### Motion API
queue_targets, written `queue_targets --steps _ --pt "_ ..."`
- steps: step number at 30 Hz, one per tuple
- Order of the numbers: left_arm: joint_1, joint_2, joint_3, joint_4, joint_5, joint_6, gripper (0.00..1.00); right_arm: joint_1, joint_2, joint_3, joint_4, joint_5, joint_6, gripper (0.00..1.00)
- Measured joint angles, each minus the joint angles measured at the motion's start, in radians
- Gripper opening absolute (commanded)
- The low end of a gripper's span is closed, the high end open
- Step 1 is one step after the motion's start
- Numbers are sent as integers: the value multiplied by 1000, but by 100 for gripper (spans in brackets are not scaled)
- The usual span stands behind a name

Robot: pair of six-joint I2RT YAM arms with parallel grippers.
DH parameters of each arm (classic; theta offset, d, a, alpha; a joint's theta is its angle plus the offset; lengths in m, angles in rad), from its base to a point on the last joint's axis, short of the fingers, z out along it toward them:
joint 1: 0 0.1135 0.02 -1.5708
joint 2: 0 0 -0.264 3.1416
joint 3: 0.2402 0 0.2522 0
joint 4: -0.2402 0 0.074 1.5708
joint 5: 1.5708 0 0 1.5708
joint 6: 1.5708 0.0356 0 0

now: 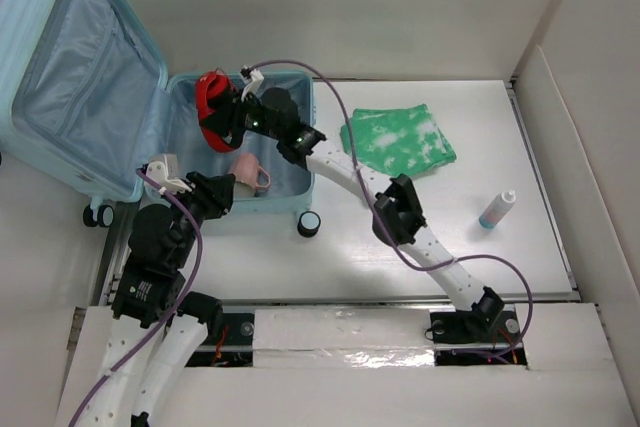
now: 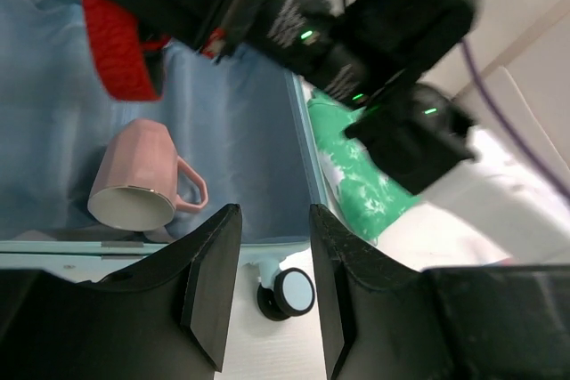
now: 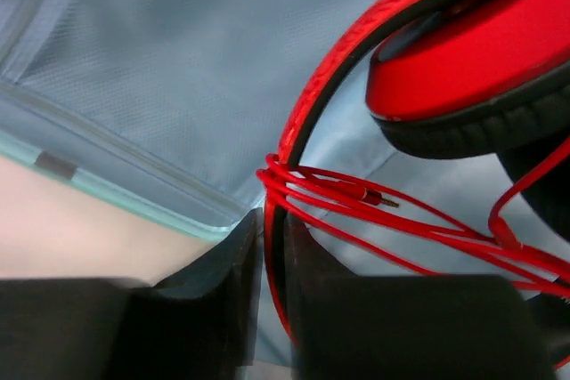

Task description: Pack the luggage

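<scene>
Aqua luggage (image 1: 60, 169), pale blue lining (image 1: 85, 67); red headphones (image 1: 208, 97); pink mug (image 1: 247, 172); green-white mottled cloth (image 1: 398, 139).

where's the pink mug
Top view, left side: the pink mug lies on its side inside the luggage, by its near wall, beside the left gripper, red headphones just beyond.

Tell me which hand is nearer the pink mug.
Left. The left hand hangs open over the near wall of the luggage, just beside the pink mug. The right hand is farther back over the luggage, shut on the red headphones.
</scene>
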Motion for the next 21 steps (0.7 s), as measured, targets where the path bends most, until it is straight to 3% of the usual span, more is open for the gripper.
queue_targets --steps 3,4,11,13,14,15,16,18,19,21 --pt "0 0 0 -2 0 0 33 15 89 29 29 4 42 94" --pt "0 0 0 -2 0 0 33 21 91 7 29 8 43 100" --pt "0 0 0 -3 1 -2 33 39 -96 -303 44 24 -36 100" --pt "0 0 0 -3 2 -2 33 35 -203 -397 44 28 -66 91" --pt "0 0 0 -3 4 -2 33 31 -270 -459 63 35 -84 80" --pt "0 0 0 -3 4 -2 33 26 -343 -521 70 42 -98 66" --pt "0 0 0 -3 5 -2 33 19 -417 -576 79 47 -112 40" --pt "0 0 0 -3 8 -2 34 5 -577 -717 137 78 -134 10" --pt "0 0 0 -3 8 -2 34 -5 -665 -796 156 104 -148 0" --pt "0 -1 0 -3 9 -2 34 -22 -851 -988 205 202 -172 0"
